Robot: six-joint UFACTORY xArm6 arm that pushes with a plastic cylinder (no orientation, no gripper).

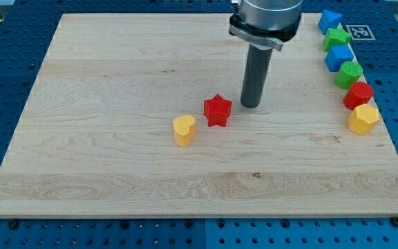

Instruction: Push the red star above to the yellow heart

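just right of the yellow heart (184,129) sits the red star (218,110), not yet above it; my tip (250,105) stands beside the star's right; no fingers exist to open.

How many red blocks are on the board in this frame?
2: the red star mid-board, just left of my tip, and a red block in the right-edge column, above the yellow one. None seem hidden.

Bright, even overhead light, sharp focus throughout. Soft short shadows fall toward 6 o'clock under the red star (218,110) and yellow heart (184,129). Mild sheen on board (116,69) near 12 o'clock. No blur.
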